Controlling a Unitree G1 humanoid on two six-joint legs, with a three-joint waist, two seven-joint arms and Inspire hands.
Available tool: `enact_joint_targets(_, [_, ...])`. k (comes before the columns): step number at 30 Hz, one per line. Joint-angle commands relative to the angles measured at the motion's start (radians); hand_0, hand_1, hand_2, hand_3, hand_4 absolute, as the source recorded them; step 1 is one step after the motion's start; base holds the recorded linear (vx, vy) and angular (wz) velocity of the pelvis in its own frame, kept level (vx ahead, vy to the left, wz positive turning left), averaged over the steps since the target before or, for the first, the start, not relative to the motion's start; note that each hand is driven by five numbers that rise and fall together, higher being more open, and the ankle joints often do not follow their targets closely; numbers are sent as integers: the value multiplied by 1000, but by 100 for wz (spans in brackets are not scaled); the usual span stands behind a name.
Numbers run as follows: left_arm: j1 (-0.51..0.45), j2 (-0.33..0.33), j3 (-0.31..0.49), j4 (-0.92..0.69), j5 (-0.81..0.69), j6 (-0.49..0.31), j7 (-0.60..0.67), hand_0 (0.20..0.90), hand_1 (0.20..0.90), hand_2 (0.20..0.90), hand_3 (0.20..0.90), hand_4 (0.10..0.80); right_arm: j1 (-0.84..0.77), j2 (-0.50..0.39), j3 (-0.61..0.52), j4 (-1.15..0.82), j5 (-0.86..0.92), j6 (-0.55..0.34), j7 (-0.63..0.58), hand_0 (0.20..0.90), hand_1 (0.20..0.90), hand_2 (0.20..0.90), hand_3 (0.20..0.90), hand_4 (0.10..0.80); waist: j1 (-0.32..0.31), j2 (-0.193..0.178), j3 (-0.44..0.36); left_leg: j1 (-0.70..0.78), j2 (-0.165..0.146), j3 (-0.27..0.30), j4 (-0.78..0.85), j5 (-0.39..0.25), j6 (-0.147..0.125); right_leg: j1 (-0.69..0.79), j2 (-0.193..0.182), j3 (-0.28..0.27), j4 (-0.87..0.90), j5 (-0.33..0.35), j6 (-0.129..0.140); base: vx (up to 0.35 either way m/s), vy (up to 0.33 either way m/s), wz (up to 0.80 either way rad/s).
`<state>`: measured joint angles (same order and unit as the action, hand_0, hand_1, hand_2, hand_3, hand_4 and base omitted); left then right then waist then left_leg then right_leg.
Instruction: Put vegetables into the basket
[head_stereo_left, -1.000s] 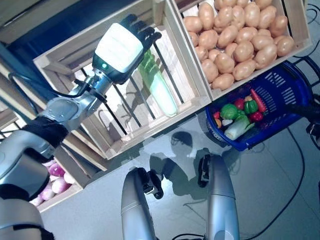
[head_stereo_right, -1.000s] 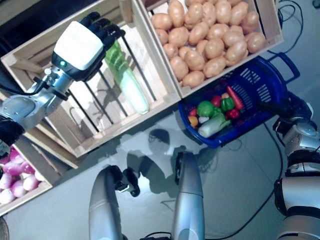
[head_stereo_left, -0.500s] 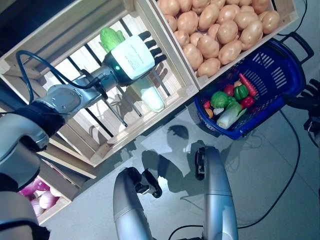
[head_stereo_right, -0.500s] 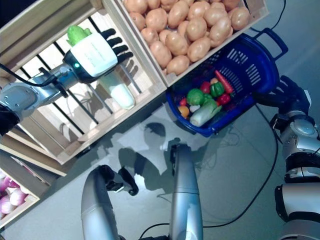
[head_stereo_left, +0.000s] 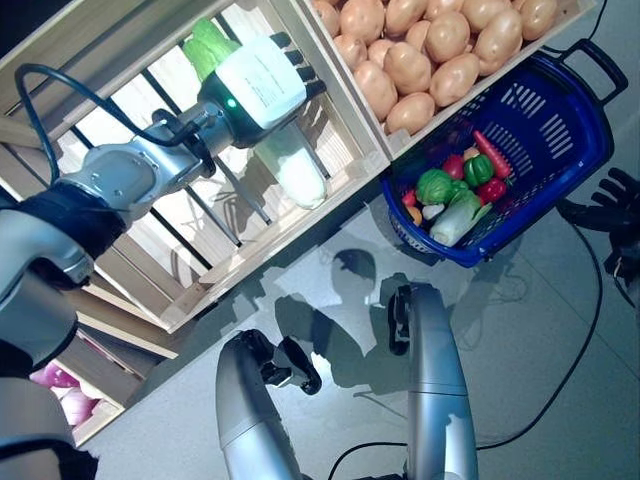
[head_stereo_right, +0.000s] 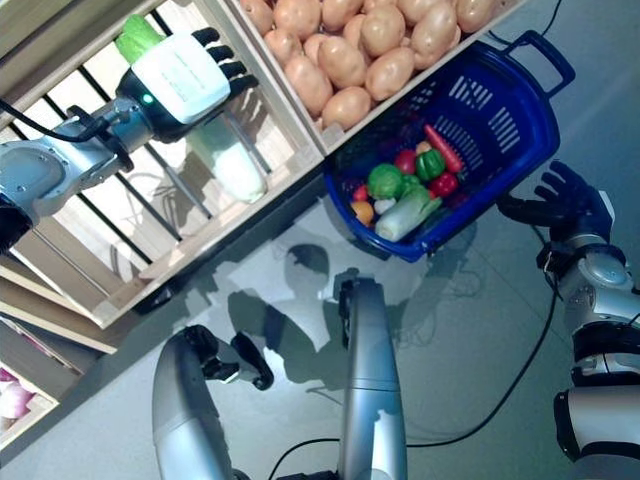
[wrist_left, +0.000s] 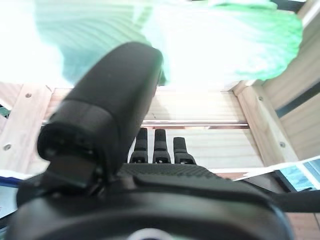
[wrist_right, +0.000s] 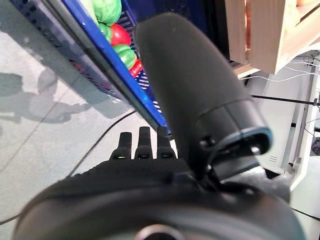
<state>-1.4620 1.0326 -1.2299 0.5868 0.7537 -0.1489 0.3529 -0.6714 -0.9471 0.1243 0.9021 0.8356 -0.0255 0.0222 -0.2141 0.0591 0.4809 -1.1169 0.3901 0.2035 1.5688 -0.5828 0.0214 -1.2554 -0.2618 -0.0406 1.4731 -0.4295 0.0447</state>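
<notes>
On the left we see our left robot hand with straight fingers resting over the cabbage in the slatted crate. Further right lies the blue basket of vegetables, then our right robot hand, fingers spread, empty.

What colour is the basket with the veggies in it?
Blue. The basket shows best in the left eye view.
</notes>
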Motion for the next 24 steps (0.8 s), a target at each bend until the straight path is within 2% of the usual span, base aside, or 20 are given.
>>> enact_joint_targets(1, [55,-26,2,21,-90,-25,-37,900,900,900,900,800,13,-18,-129,-52,37,-130,-12,900,900,900,900,800,-42,-44,-30,-74,64,-124,-20,28,-133,43,-127,30,-43,55,74,0,0,0])
enact_joint_targets(4, [104,-32,25,13,-60,-41,-65,900,900,900,900,800,30,0,-133,-67,30,-122,-19,900,900,900,900,800,-35,-49,-34,-78,65,-134,-11,24,-133,42,-133,30,-38,56,79,20,-42,-1])
enact_joint_targets(7, [139,-20,38,19,-61,-24,-75,900,900,900,900,800,37,4,-138,-63,30,-126,-14,900,900,900,900,800,-26,-52,-36,-79,63,-138,-12,26,-133,43,-139,27,-34,55,84,3,-24,1])
enact_joint_targets(14, [218,37,84,69,-39,-33,-71,900,900,900,900,800,59,19,-152,-77,20,-133,-19,900,900,900,900,800,-15,-45,-45,-44,62,-130,-45,38,-135,79,-144,16,-62,64,94,0,0,0])
enact_joint_targets(17, [279,87,118,93,-32,-48,-75,900,900,900,900,800,67,18,-157,-73,12,-136,-14,900,900,900,900,800,-2,-38,-52,-11,63,-126,-68,48,-138,115,-150,11,-82,69,99,13,6,0])
enact_joint_targets(24, [323,120,138,111,-32,-51,-71,900,900,900,900,800,57,15,-155,-82,7,-127,-23,900,900,900,900,800,9,-32,-51,0,66,-132,-80,62,-143,129,-161,17,-84,73,98,0,0,0])
